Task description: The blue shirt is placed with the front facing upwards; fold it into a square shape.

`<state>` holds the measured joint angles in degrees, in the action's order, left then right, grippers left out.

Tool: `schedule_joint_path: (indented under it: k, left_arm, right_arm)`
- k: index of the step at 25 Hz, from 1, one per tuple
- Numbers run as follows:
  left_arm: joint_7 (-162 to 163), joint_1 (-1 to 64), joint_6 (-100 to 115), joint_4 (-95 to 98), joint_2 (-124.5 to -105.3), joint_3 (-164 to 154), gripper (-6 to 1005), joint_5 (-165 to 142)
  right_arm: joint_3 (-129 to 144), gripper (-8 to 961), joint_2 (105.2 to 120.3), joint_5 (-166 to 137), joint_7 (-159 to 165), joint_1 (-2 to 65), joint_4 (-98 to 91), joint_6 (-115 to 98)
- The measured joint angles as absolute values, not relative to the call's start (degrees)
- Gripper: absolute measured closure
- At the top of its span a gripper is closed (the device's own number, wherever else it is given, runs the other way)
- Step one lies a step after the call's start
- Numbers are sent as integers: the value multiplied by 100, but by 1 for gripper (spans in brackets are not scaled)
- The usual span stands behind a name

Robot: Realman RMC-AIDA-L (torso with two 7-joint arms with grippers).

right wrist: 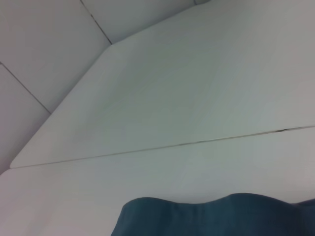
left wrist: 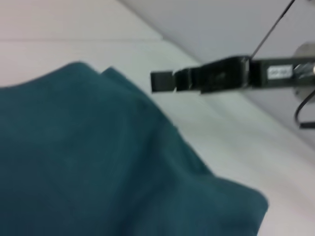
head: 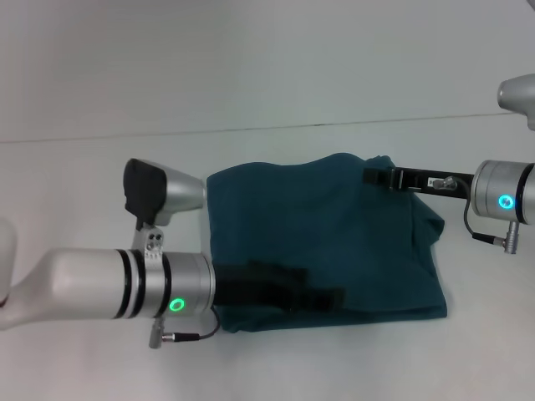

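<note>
Left gripper [head: 322, 296] and right gripper [head: 376, 176], jaw states unclear, rest over the folded blue shirt [head: 318, 225].

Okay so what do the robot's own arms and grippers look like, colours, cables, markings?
Both arms are silver-white cylinders with black ring bands and a glowing ring light near each wrist, green on the left and blue on the right. A thin black cable loops off a metal plug under each wrist. The left gripper and right gripper are slim, flat and black; the right one carries a small white label.
</note>
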<state>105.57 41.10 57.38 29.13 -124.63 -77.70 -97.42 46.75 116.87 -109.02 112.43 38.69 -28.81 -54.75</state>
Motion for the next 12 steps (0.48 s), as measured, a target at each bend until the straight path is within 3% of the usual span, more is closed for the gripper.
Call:
schedule_joint_path:
  k: [12]
  left_arm:
    - [10561, 4143, 5789, 2814, -12463, -8176, 150, -9697]
  right_arm:
    - [4653, 943, 11699, -10893, 11228, 3884, -2910, -5532]
